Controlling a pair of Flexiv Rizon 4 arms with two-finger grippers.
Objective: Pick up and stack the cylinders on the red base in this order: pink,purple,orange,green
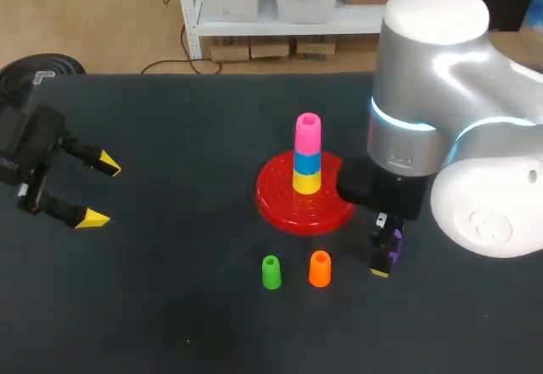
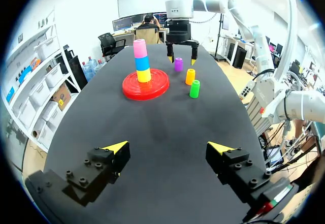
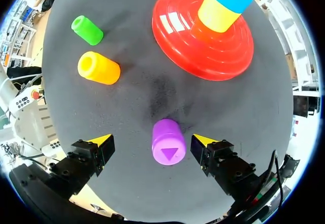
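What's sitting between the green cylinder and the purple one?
The orange cylinder stands between the green cylinder and the purple cylinder, clearest in the head view.

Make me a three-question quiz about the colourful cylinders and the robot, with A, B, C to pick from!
1. Where is the purple cylinder? A on the stack; B between the right jaws; C by the left jaws.
2. How many cylinders sit on the red base? A one; B three; C five.
3. The right jaws are: A open; B shut on purple; C shut on orange.
Answers: B, it stands on the table between them; B, yellow, blue, pink; A, gaps show either side of it.
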